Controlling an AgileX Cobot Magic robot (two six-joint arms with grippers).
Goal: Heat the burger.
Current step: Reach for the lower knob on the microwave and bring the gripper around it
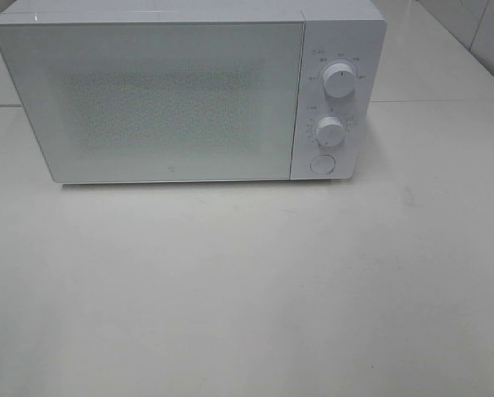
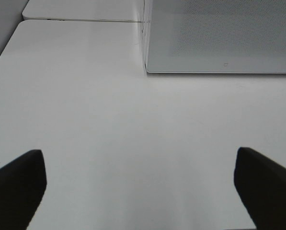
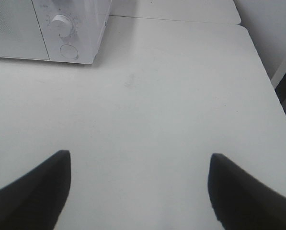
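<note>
The burger is out of view in all three views. A white microwave [image 1: 172,95] stands at the back of the white table [image 1: 247,289] with its door shut; its two knobs and round button sit on its right panel [image 1: 333,103]. My left gripper [image 2: 140,167] hovers open over bare table in front of the microwave's left corner [image 2: 219,38], with nothing between its fingers. Over the table in front of the microwave's control panel [image 3: 66,31], my right gripper [image 3: 139,167] is open too and holds nothing. Neither arm shows in the exterior high view.
The table's left edge [image 2: 8,43] and right edge [image 3: 269,76] show in the wrist views. A seam [image 2: 85,20] runs between two tabletops behind the microwave's left side. A tiled wall [image 1: 478,33] stands at the back right.
</note>
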